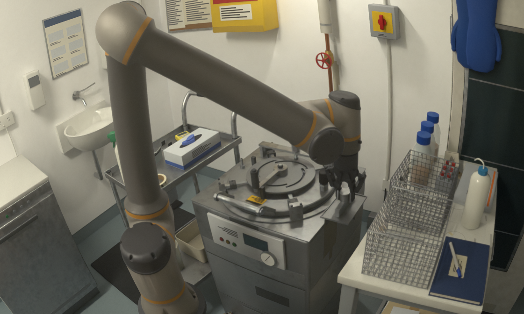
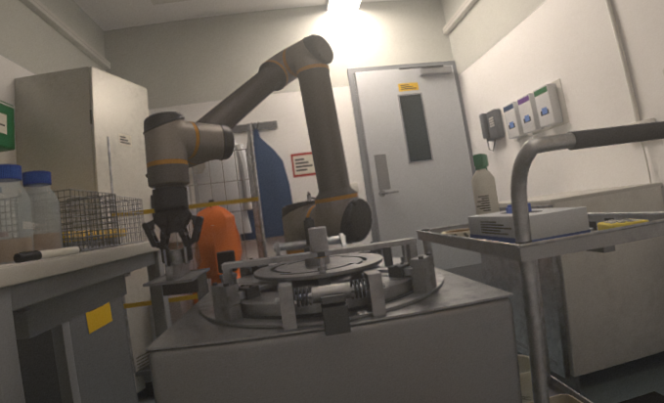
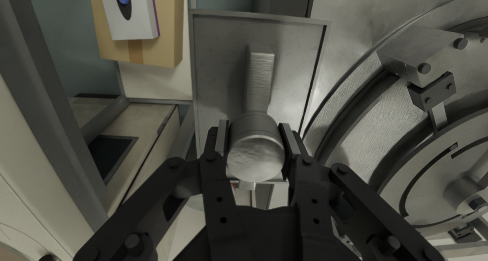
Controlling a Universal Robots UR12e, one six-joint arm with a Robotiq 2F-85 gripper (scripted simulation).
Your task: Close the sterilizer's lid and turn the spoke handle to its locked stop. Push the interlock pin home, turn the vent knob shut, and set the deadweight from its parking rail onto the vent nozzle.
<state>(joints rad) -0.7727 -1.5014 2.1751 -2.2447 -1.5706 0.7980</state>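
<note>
My gripper (image 3: 255,143) points straight down over the small shelf (image 1: 344,208) on the sterilizer's right side. The deadweight (image 3: 255,150), a grey metal cylinder, stands upright on its parking rail (image 3: 259,78) on that shelf. The sterilizer's round lid (image 1: 280,183) lies closed and flat to the left of the shelf. The spoke handle (image 1: 273,174) sits at the lid's centre. A dark knob (image 1: 323,177) stands on the lid's rim just left of my fingers. I cannot make out the vent nozzle. My gripper (image 1: 345,187) is closed on the deadweight, gripping its sides.
A white table (image 1: 416,249) stands close on the right with wire baskets (image 1: 412,218) and blue-capped bottles (image 1: 426,142). A steel trolley (image 1: 185,156) with a tissue box stands left of the sterilizer. The wall rises just behind.
</note>
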